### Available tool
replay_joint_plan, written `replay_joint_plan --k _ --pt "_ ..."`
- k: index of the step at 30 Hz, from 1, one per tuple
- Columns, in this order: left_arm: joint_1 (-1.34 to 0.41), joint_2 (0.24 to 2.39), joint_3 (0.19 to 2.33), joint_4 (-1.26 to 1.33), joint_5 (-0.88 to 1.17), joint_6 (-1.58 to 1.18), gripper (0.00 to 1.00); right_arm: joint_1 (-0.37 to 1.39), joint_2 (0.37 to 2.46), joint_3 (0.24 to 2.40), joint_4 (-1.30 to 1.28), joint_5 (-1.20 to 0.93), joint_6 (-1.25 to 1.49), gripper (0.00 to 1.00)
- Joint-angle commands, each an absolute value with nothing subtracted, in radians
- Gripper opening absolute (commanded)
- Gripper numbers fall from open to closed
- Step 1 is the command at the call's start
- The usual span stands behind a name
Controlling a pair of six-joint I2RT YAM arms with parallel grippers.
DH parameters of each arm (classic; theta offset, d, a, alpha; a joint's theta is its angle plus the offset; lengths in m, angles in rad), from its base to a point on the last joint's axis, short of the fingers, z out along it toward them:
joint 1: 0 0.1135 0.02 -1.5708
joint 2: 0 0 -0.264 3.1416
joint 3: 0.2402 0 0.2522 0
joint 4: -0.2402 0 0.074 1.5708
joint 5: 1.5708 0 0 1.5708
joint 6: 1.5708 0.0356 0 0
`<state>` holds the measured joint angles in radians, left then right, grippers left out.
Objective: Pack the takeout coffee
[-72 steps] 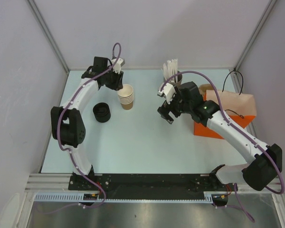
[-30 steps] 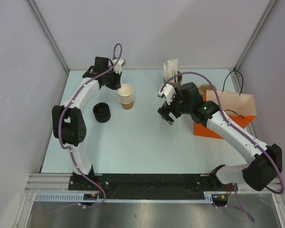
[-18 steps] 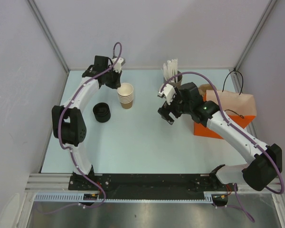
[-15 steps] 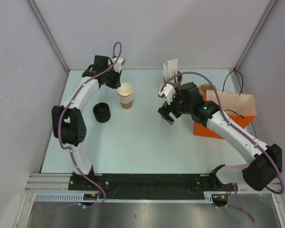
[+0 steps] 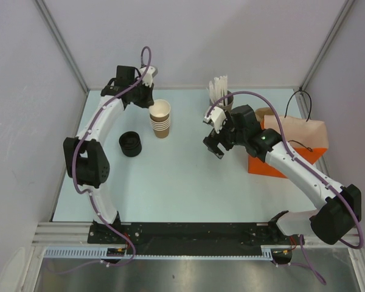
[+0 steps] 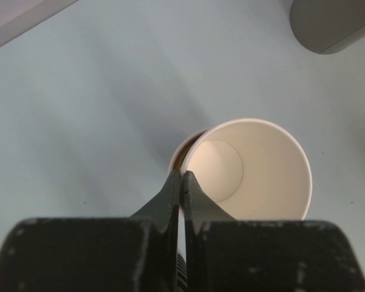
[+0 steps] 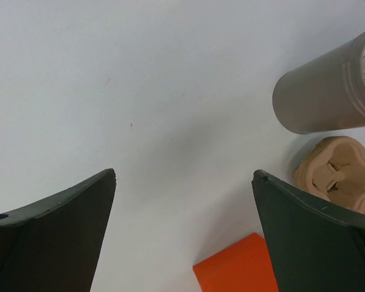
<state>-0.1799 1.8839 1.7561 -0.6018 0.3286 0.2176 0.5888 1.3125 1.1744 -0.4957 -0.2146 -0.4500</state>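
No takeout coffee with a lid shows in any view. A stack of lidless tan paper cups (image 5: 162, 126) stands at the back left of the table. My left gripper (image 5: 150, 102) is shut on the near rim of the top cup (image 5: 160, 110). In the left wrist view its jaws (image 6: 181, 174) pinch that rim, one inside and one outside the white-lined cup (image 6: 255, 173). The rim of the cup below peeks out at the left. My right gripper (image 5: 213, 145) hangs open over bare table mid-right, nothing between its fingers (image 7: 185, 173).
A stack of black lids (image 5: 131, 144) sits left of the cups. A grey holder of white stirrers (image 5: 221, 96) stands at the back. The orange paper bag (image 5: 271, 165) lies on the right by my right arm, a crumpled tan piece (image 7: 334, 169) beside it.
My left gripper has closed on the top cup's rim and drawn up, raising that cup a little from the stack. The right arm has not moved.
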Motion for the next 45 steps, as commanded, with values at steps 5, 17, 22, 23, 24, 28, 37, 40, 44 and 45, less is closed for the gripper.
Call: replay_joint_plan --k 5,17,22,23,24,28,37,40,44,45 --pt "-0.173 1.789 1.841 -0.614 0.373 0.186 0.00 0.583 1.293 1.170 -0.462 -0.206 -0.463 1.00" --pt "-0.175 1.717 1.902 -0.664 0.425 0.186 0.02 0.568 1.273 1.169 -0.454 -0.206 -0.456 1.00" --pt "-0.196 1.666 1.870 -0.678 0.474 0.193 0.02 0.551 1.264 1.169 -0.449 -0.201 -0.448 1.00" --pt "-0.204 1.657 1.850 -0.683 0.476 0.208 0.02 0.546 1.261 1.169 -0.446 -0.199 -0.446 1.00" --pt "-0.225 1.651 1.839 -0.686 0.476 0.218 0.02 0.542 1.262 1.169 -0.443 -0.190 -0.443 1.00" --pt "-0.288 1.608 1.772 -0.686 0.477 0.248 0.02 0.515 1.250 1.169 -0.433 -0.178 -0.430 1.00" --pt "-0.449 1.568 1.548 -0.603 0.492 0.281 0.02 0.411 1.210 1.169 -0.408 -0.173 -0.391 1.00" --pt "-0.486 1.565 1.457 -0.554 0.502 0.282 0.02 0.379 1.195 1.169 -0.403 -0.184 -0.377 1.00" --pt "-0.524 1.588 1.362 -0.512 0.522 0.285 0.02 0.357 1.186 1.169 -0.400 -0.190 -0.371 1.00" --pt "-0.531 1.598 1.350 -0.508 0.523 0.285 0.02 0.359 1.186 1.169 -0.400 -0.190 -0.373 1.00"
